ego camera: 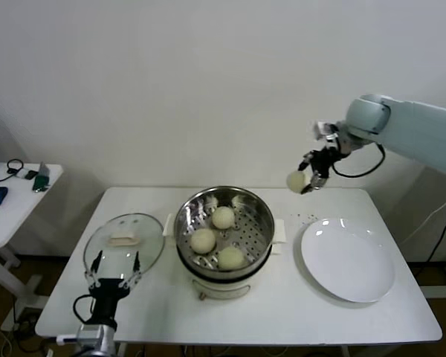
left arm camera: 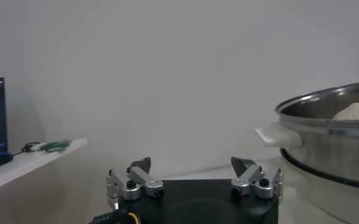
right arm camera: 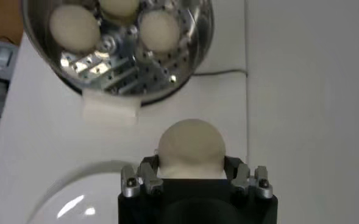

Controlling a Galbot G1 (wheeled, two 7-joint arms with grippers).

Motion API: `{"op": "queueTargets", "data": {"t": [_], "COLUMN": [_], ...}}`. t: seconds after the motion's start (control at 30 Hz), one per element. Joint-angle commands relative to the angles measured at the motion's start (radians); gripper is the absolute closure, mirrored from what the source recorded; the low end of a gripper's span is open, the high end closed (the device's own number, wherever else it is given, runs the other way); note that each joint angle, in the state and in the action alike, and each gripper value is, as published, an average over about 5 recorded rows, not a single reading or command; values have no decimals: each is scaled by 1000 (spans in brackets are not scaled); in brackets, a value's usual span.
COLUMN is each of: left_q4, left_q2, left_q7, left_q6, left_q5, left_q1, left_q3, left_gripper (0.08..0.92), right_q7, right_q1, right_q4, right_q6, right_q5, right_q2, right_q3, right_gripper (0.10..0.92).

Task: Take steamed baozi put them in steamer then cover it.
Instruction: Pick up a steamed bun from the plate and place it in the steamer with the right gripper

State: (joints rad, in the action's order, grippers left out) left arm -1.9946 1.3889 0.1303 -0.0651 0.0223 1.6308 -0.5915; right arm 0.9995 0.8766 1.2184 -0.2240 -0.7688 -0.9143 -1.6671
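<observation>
High at the right of the head view, my right gripper (ego camera: 310, 181) is clamped on a small round cream-white bun (ego camera: 296, 180). Three more sit in the shiny steel steamer pot (ego camera: 262, 223) at centre. It looks soft, so I'd squeeze its sides lightly. My left gripper (ego camera: 117, 268), fingers apart, waits lower left beside the clear glass lid (ego camera: 104, 242).

Right gripper (ego camera: 312, 181) with baozi (ego camera: 296, 181) aloft; three buns (ego camera: 222, 217) in steamer (ego camera: 224, 223)

Head cam: high, looks fwd/down over whole table (ego camera: 282, 312). Left wrist cam: low, near table's near-left, faces level toward steamer (left arm camera: 331, 137). Right wrist cam: overhead, looks straight down. All share steamer.
</observation>
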Motion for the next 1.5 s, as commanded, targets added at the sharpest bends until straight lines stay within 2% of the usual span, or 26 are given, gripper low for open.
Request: {"op": "queueTargets", "data": {"t": [0.03,0.27,0.83,1.3,1.5], "left_q4": [-3,-4,5,20,21], "left_q2": [-14,-41,-88,-92,-92], "left_q7": [4,5,3,3,3], "left_q6": [-2,2,-1,0,1], "left_q5": [8,12,-25,-34,-33], "left_q1": [0,-15,-17,-26,-28], "left_q3": [33,47,24,25,26], "left_gripper": [177,177,177,177,177], "right_q7": [-66,-118,-107,-97,-71], "right_q1": [164,66,-85,-129,-121], "right_q4": [169,192,37,-14,6], "right_q6": [-81,-117,-112,-111,-112], "right_q5": [-230,-226,-174,-109,-117], "right_q2": [-150,-212,-378,-387,-368], "right_q3": [-189,-180,-170,-160,-151], "right_gripper": [338,338,338,330,299]}}
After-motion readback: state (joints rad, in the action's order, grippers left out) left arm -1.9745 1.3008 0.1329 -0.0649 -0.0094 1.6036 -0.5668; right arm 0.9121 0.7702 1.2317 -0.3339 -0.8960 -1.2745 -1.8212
